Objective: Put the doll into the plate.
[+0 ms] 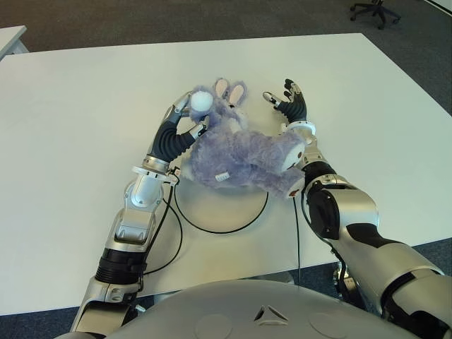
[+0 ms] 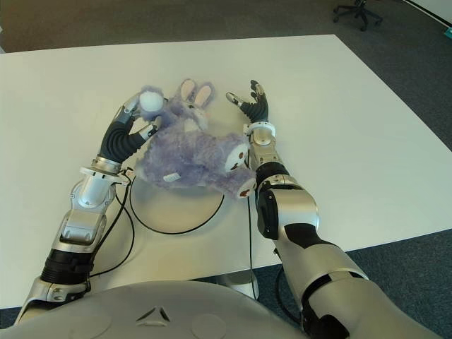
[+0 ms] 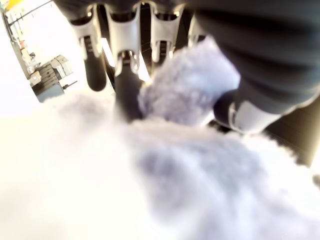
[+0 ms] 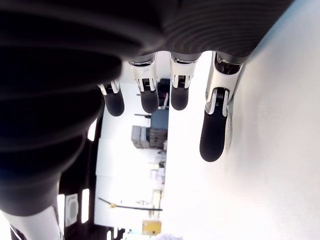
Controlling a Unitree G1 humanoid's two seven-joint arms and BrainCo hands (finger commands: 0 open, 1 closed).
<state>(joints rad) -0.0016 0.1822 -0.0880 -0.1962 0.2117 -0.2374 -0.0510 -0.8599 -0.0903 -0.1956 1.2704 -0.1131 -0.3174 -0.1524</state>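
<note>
A fluffy purple rabbit doll point(image 1: 244, 152) lies on its side across the far part of a white plate with a black rim point(image 1: 226, 231) near the table's front edge. My left hand point(image 1: 189, 116) is at the doll's left end, by a white pompom point(image 1: 202, 101). In the left wrist view a tuft of the doll's fur point(image 3: 190, 90) sits between the thumb and the fingers point(image 3: 125, 60). My right hand point(image 1: 289, 102) is just right of the doll's pink-lined ears point(image 1: 230, 90). Its fingers point(image 4: 212, 135) are spread and hold nothing.
The white table point(image 1: 367, 113) stretches wide on both sides of the plate. A black cable point(image 1: 173, 233) runs from my right wrist over the front edge. An office chair point(image 1: 374, 10) stands on the carpet beyond the far right corner, and another table's corner point(image 1: 10, 39) shows at far left.
</note>
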